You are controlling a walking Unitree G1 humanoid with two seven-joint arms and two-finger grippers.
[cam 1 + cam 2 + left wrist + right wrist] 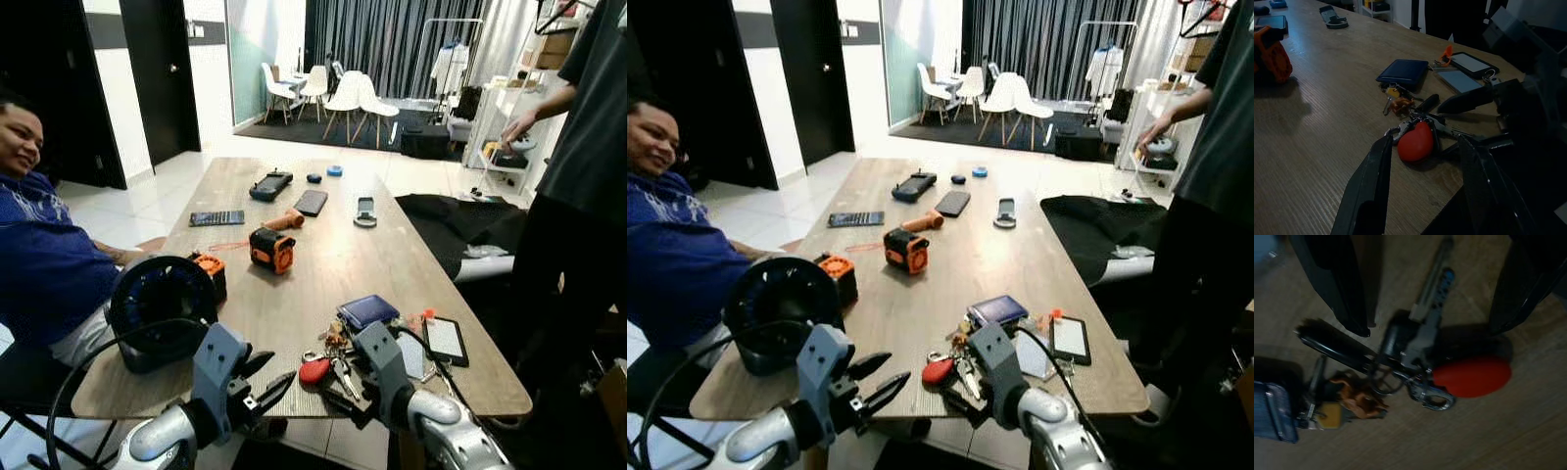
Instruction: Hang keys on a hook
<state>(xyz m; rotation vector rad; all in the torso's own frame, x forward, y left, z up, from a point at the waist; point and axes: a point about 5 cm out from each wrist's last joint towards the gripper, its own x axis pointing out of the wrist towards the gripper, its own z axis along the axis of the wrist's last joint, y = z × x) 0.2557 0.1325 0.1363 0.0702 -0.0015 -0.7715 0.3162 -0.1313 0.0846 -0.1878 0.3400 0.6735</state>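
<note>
Keys [328,364] lie beside blue wallet [367,311], right claw [1425,308] spread over them

1. The right gripper [1430,298] has its two black fingers [1337,284] spread apart above the wooden worktop [1508,431].
2. The keys [1422,340] lie on the worktop between the fingers.
3. A red fob [1471,376] joins them by a metal clasp [1430,399].
4. A blue wallet [1271,411] lies near the bunch.

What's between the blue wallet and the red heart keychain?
Small keys and an orange charm lie between the blue wallet and red heart keychain, in the left wrist view.
</note>
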